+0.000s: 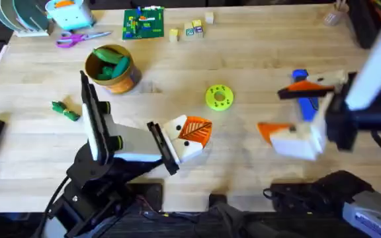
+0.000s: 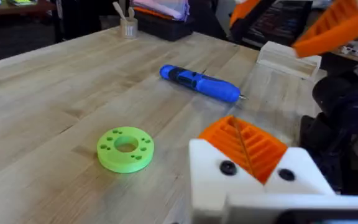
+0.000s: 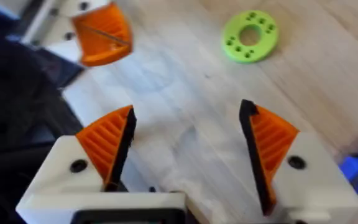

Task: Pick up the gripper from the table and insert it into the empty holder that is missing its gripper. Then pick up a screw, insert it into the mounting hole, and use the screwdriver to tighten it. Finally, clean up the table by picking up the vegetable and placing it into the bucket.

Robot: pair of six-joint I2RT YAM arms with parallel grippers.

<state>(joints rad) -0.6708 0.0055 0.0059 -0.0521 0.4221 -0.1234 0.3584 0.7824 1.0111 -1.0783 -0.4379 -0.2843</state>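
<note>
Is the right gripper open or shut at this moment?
Open. The right gripper has its two orange pads wide apart, with bare table between them; it holds nothing.

The desk (image 1: 256,39) is pale wood with plank grain. The screwdriver (image 2: 201,83) is bright blue, the ring disc (image 2: 125,148) lime green. The bucket (image 1: 121,78) is yellow-orange.

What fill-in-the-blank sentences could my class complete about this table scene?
1. The fingers of the right gripper stand ___, with nothing between them.
2. The screwdriver has a ___ handle.
3. The green disc has a round ___ through its middle.

Missing words: open; blue; hole.
</note>
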